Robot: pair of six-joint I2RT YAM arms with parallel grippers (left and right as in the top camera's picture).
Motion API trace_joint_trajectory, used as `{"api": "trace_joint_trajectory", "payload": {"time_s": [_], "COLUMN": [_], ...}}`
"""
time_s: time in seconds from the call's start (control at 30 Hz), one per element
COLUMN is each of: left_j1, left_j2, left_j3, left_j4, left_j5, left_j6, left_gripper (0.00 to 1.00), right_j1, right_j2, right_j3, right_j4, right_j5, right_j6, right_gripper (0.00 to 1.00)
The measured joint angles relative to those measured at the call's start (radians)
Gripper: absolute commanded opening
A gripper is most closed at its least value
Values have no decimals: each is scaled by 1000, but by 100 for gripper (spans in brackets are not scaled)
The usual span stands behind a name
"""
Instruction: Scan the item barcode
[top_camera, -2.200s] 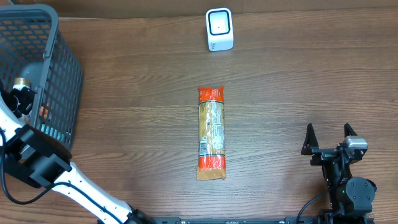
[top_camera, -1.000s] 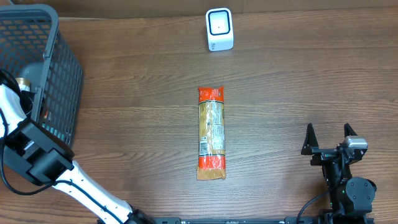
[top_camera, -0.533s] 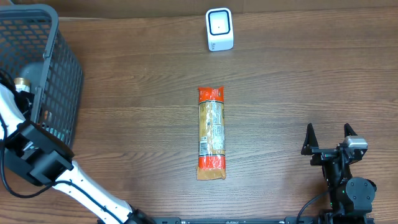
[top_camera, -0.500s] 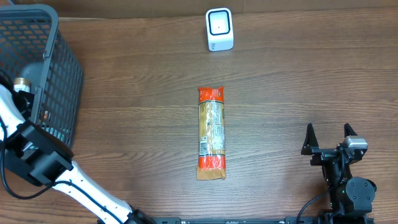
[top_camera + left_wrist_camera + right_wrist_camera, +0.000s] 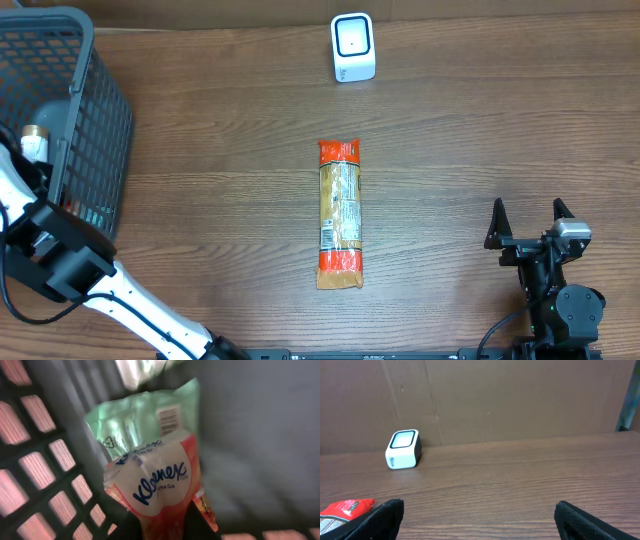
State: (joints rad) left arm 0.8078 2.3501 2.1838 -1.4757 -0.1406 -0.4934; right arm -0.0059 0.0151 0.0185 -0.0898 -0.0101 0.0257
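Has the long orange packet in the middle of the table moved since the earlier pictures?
No. The packet lies at the same spot and angle, in line with the white scanner in the overhead view, as before.

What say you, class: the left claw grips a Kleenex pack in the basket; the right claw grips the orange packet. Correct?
No. The right claw stands open, apart from the orange packet, as the overhead view shows. The left claw does grip the Kleenex pack in the basket.
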Motion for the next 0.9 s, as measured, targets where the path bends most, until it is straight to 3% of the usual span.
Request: {"api": "trace_joint_trajectory", "payload": {"time_s": [0.07,0.1,0.13,0.17,0.9], "left_j1": [0,0,0,1,13], "left_j2": [0,-5,-12,-19,-22], "left_j3": [-49,-61,-70,-79,-140], "left_j4": [24,34,41,49,86], "left_j5": [-17,-22,-27,-33,-27], "left_j6": [0,3,8,8,6], "left_gripper": [20,32,58,99,100], "right_j1": [0,0,0,0,0], "right_j2": [0,0,0,0,0], "right_j3": [0,0,0,0,0], "right_j4": [0,-1,-1,0,-1], "right_j5": [0,0,0,0,0], "right_j6": [0,0,0,0,0], "right_gripper": [100,100,100,100,100]}}
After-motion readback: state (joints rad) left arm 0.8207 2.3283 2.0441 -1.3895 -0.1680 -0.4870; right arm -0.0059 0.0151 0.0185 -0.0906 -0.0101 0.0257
